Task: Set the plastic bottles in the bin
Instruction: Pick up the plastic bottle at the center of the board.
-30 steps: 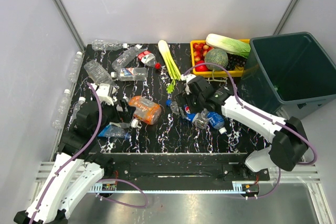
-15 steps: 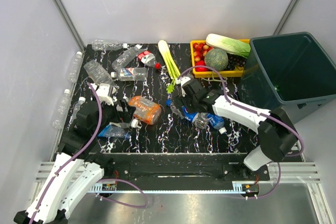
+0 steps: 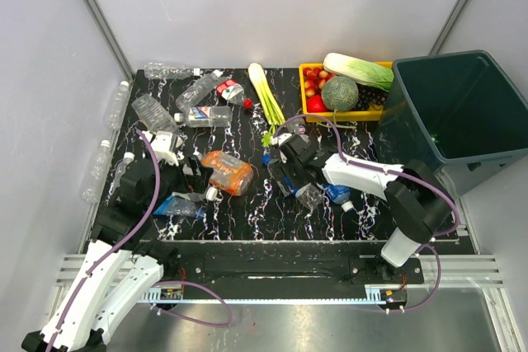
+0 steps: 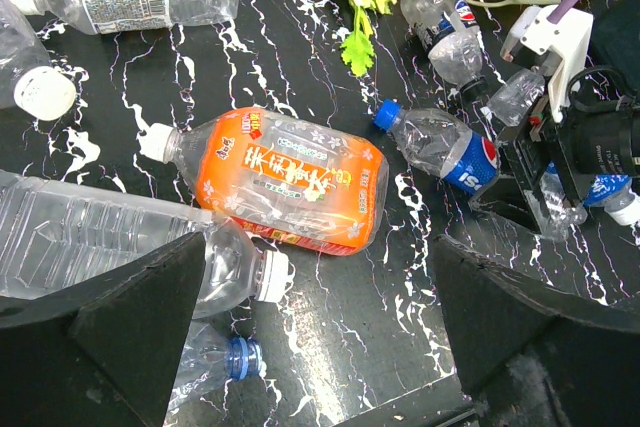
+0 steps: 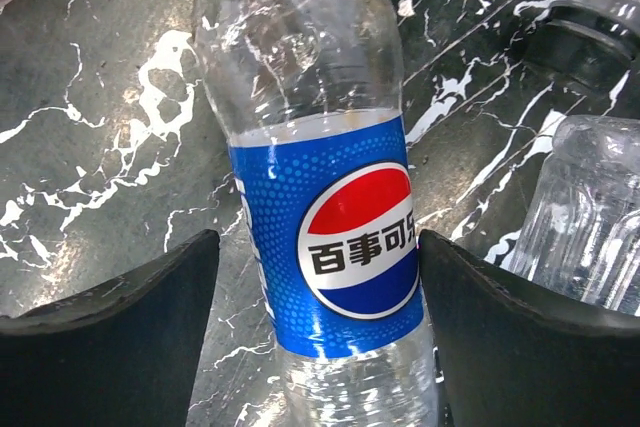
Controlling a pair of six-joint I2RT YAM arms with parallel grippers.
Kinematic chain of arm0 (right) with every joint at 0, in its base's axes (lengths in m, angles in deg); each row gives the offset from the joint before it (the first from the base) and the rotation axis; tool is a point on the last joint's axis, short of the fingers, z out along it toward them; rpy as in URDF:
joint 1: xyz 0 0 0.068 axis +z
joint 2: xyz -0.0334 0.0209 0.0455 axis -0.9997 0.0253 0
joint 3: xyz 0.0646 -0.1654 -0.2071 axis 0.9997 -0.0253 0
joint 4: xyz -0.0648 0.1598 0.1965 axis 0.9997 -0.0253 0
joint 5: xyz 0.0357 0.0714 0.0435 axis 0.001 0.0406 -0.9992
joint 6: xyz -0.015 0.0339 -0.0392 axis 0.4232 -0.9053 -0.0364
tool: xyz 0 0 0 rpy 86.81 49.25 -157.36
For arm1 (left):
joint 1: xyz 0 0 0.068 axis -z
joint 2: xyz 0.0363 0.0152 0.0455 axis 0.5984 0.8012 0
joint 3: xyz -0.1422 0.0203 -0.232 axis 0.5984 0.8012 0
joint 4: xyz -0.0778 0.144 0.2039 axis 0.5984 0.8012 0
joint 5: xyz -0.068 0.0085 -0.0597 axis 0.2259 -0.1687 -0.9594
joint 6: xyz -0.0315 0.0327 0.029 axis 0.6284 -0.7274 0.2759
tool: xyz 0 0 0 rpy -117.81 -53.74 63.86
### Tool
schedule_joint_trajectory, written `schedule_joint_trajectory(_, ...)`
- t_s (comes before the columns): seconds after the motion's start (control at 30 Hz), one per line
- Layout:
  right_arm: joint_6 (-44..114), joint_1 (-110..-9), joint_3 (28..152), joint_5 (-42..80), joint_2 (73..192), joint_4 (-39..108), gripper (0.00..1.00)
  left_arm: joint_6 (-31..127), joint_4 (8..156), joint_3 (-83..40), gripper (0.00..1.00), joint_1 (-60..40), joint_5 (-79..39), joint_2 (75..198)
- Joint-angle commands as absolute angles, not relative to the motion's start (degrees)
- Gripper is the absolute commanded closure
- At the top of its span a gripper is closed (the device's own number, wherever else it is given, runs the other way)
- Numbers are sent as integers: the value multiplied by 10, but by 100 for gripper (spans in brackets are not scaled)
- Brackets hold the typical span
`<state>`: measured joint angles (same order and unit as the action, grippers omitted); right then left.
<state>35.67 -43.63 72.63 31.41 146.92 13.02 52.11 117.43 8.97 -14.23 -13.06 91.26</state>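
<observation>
My right gripper (image 3: 288,174) is open and low at mid-table, its jaws either side of a clear bottle with a blue Pepsi label (image 5: 335,247) that lies flat; the fingers (image 5: 120,317) are not closed on it. More crushed clear bottles (image 3: 332,193) lie just right of it. My left gripper (image 3: 188,177) is open and empty; its view shows an orange bottle (image 4: 285,182) ahead and a clear white-capped bottle (image 4: 120,237) by its left finger. Several clear bottles (image 3: 205,114) lie at the back left. The dark teal bin (image 3: 412,133) stands at the far right.
A yellow tray (image 3: 304,88) with a melon (image 3: 339,92) and a cabbage (image 3: 359,70) sits beside the bin. Celery stalks (image 3: 266,95) lie behind my right gripper. A flattened blue-labelled bottle (image 3: 180,206) lies near the front left. Grey walls enclose the table.
My right gripper has come almost straight down around the Pepsi bottle. The left arm has not moved.
</observation>
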Motion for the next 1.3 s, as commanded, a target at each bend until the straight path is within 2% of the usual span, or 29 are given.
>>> schedule_joint_trajectory(0.0,332,-424,731,315,1470,133,18,524,1158,88,1,-140,-139,912)
schedule_joint_trajectory(0.17,310,-417,731,319,1462,119,34,525,1158,88,1,-138,-140,909)
schedule_joint_trajectory(0.37,267,-417,748,287,1403,119,37,525,1158,89,1,-138,-139,907)
schedule_joint_trajectory(0.7,249,-417,819,325,1307,116,42,525,1158,90,1,-135,-133,910)
schedule_joint_trajectory(0.9,319,-421,890,480,1260,110,44,526,1161,88,1,-136,-125,911)
schedule_joint_trajectory(1.03,396,-439,987,586,1267,91,45,526,1161,89,1,-135,-124,911)
schedule_joint_trajectory(1.17,461,-485,1066,659,1264,90,44,526,1161,89,1,-135,-127,914)
schedule_joint_trajectory(1.27,500,-531,1080,688,1243,134,41,527,1161,90,1,-134,-126,915)
